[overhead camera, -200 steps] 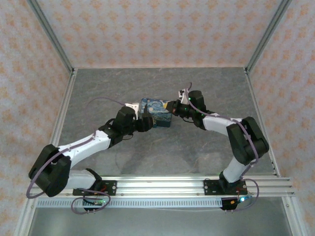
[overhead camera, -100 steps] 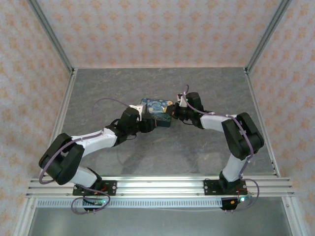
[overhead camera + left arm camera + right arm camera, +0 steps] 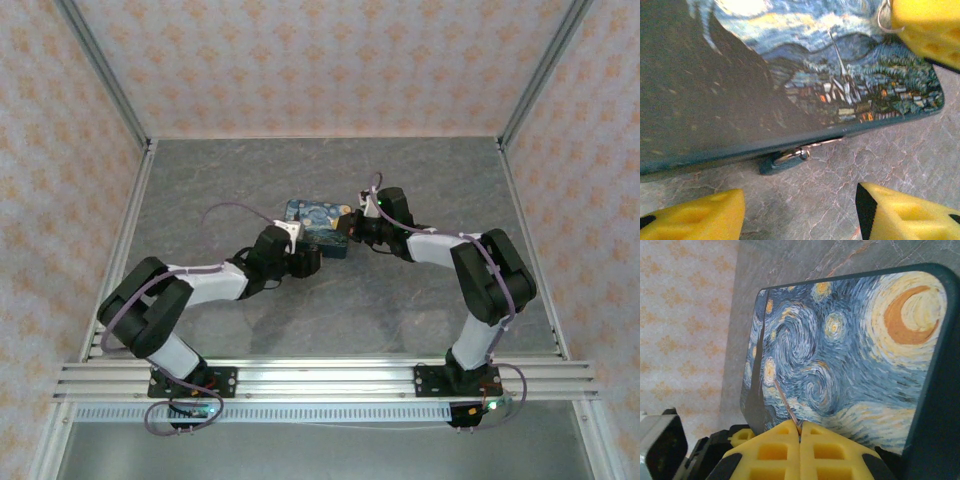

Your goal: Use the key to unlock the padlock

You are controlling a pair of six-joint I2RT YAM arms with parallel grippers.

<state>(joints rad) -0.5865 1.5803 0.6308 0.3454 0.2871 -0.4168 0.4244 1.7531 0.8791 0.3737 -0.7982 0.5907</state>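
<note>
Here, padlock (image 3: 783,162) by box (image 3: 790,75), before left claw (image 3: 799,202)

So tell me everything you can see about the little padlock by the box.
The padlock is tiny, with a teal-blue body and a pale, shiny metal shackle. It appears to hang at the latch above the grey table, tucked against the lower edge of the starry-night box, shackle end towards the box rim. Whether it is locked cannot be told. The left gripper faces it, jaws open, not touching.
</note>
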